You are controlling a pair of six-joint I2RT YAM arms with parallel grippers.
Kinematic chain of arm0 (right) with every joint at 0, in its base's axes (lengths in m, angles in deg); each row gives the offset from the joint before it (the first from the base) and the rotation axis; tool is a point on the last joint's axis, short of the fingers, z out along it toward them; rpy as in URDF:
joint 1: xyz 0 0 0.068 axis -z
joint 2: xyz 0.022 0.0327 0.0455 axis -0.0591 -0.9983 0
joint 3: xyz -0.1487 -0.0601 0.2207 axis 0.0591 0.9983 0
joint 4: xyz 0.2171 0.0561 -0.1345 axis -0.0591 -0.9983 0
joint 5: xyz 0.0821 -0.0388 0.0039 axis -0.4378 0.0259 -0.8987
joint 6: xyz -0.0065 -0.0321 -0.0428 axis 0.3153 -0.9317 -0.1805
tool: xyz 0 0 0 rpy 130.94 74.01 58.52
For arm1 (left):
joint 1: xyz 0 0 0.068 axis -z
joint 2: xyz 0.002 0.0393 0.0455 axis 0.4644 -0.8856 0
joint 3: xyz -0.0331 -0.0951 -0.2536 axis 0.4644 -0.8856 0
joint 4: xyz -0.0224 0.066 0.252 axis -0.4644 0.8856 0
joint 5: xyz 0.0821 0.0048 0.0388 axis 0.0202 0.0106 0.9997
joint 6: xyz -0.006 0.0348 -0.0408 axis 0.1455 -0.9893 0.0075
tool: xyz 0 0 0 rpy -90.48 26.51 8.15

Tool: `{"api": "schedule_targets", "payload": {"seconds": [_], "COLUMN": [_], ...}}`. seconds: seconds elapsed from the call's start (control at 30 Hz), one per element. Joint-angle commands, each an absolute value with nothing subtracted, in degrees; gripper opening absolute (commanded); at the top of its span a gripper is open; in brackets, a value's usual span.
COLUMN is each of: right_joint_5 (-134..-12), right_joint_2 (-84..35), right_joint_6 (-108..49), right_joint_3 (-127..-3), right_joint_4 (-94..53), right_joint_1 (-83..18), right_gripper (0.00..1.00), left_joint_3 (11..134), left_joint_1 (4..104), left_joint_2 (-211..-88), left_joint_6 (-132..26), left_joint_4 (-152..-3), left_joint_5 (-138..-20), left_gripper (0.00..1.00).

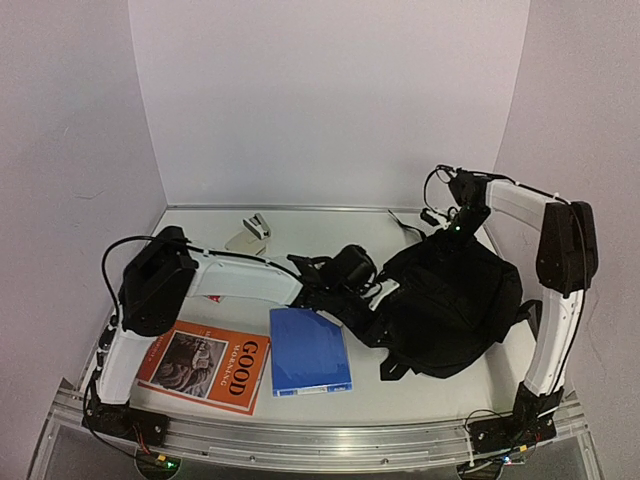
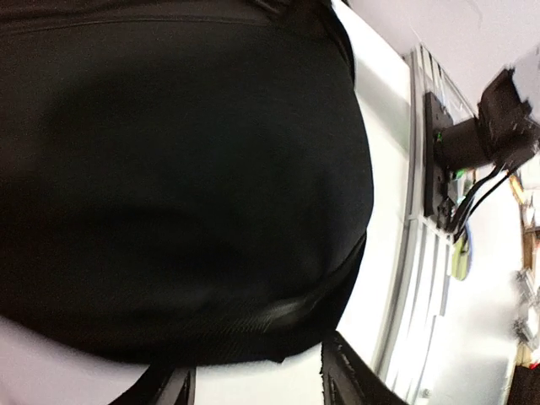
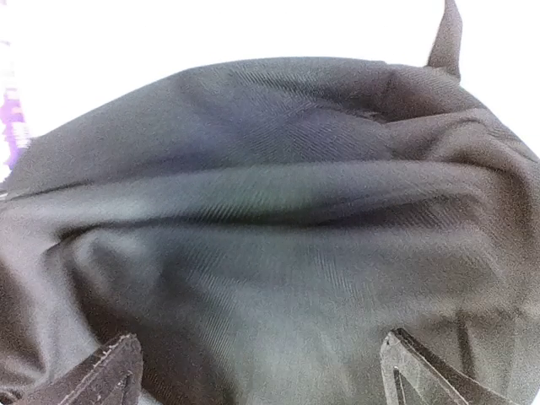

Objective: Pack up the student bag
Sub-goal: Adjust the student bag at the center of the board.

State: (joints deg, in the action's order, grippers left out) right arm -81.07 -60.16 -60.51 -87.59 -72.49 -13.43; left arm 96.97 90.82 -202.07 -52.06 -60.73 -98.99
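Judging by the table (image 1: 430, 395), barely begun. Lying outside the backpack (image 1: 450, 300): a blue folder (image 1: 310, 350) and an orange book (image 1: 205, 365) at the front left, and what looks like a stapler (image 1: 256, 228) by the back wall. Slumped on the right half, with no open mouth visible. Reaching its left edge with the left gripper (image 2: 253, 384), fingers partly apart and empty; hovering over its top fabric with the right gripper (image 3: 261, 371), spread wide. Yet to do: opening, then loading.

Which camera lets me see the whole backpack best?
The top camera: the whole student bag shows there, from edge to edge. Both wrist cameras are so close that they show mostly its black fabric.
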Motion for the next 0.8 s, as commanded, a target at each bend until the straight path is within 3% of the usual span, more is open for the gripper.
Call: {"api": "schedule_targets", "payload": {"seconds": [0.0,0.07,0.17,0.77], "right_joint_5": [-87.0,-87.9,-89.1,-83.7], "right_joint_2": [-52.5,-52.2,-52.4,-62.6], "right_joint_6": [-60.6,-60.1,-59.0,-54.0], "right_joint_3": [-88.7,-89.1,-89.8,-90.6], "right_joint_4": [-73.9,-74.2,-74.2,-69.7], "right_joint_1": [-13.9,-15.1,-17.1,-22.7], "right_gripper": [0.98,0.98,0.98,0.86], "left_joint_3": [91.9,91.3,93.2,110.3], "left_joint_1": [84.2,82.4,79.7,77.8], "left_joint_2": [-190.0,-188.6,-189.7,-206.5], "left_joint_6": [-49.6,-48.8,-48.0,-44.7], "left_joint_4": [-64.5,-64.0,-61.9,-57.5], "left_joint_5": [-98.5,-96.2,-92.9,-100.8], "left_gripper": [0.61,0.66,0.66,0.49]}}
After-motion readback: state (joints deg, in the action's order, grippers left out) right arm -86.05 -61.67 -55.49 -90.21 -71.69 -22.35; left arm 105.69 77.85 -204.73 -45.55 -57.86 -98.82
